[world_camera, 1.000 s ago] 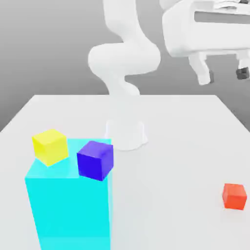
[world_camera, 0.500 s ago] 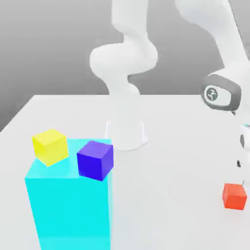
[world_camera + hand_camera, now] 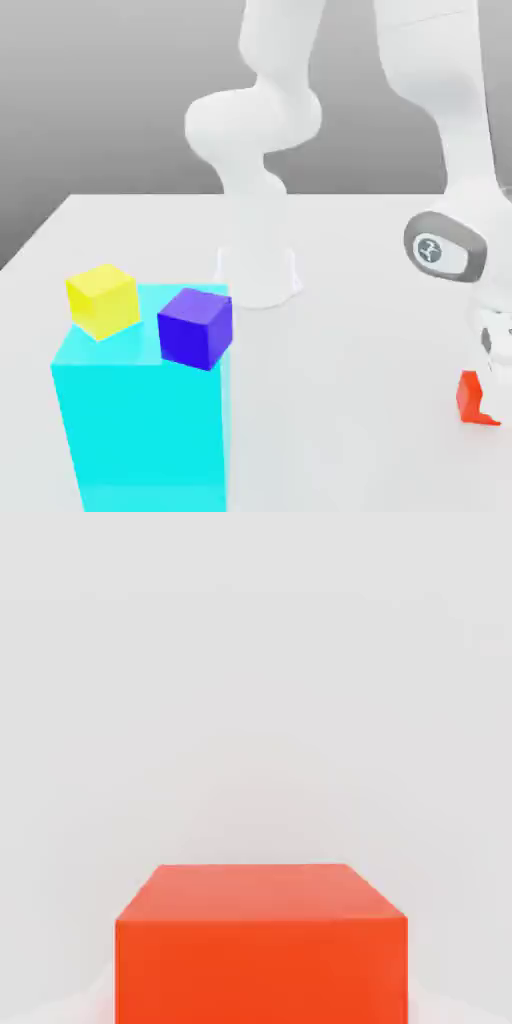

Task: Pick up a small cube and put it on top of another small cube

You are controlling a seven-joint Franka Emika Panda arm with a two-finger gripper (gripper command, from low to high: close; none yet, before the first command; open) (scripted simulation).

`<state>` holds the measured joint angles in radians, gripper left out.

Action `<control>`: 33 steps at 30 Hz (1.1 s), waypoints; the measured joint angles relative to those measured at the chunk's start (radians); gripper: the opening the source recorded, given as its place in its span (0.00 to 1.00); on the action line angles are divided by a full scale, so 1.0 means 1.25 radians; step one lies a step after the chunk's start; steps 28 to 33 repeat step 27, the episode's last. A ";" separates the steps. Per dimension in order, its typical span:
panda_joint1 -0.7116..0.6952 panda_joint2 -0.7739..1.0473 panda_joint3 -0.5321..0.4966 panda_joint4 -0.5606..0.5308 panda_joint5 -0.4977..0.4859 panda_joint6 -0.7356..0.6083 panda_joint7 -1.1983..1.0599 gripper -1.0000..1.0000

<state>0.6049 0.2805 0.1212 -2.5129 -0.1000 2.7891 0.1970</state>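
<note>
Three cubes are in sight, and the red cube point(image 3: 474, 399) is the one nearest me. My hand point(image 3: 492, 372) is low at the exterior view's right edge, just over that cube, and my arm point(image 3: 440, 110) covers part of it. Whether my fingers are spread or pressed together, I cannot tell. From the hand view the red cube point(image 3: 262, 942) sits close below on the pale worktop point(image 3: 256, 662), with bare surface all around it.

Outward from there, the worktop point(image 3: 350, 330) is open between the red cube and my base point(image 3: 258, 275), which stands near the middle toward the back. Well apart, on the exterior view's left, a tall cyan block point(image 3: 140, 420) stands at the front. The yellow cube point(image 3: 102, 299) rests on its far left corner. The blue cube point(image 3: 196, 326) sits at the block's right edge, seeming to overhang it slightly. The two are near each other but apart. The block raises them well above the worktop, so they sit much higher than the red cube. Nothing lies on the worktop between the red cube and the block.
</note>
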 joint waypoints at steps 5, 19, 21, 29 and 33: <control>-0.070 -0.116 -0.035 0.036 0.067 -0.149 -0.058 0.00; -0.398 -0.390 -0.231 0.226 0.053 -0.610 -0.093 0.00; -0.413 -0.388 -0.245 0.206 0.050 -0.589 -0.094 0.00; -0.418 -0.363 -0.252 0.157 0.053 -0.515 -0.098 1.00; -0.418 -0.363 -0.252 0.157 0.053 -0.515 -0.098 1.00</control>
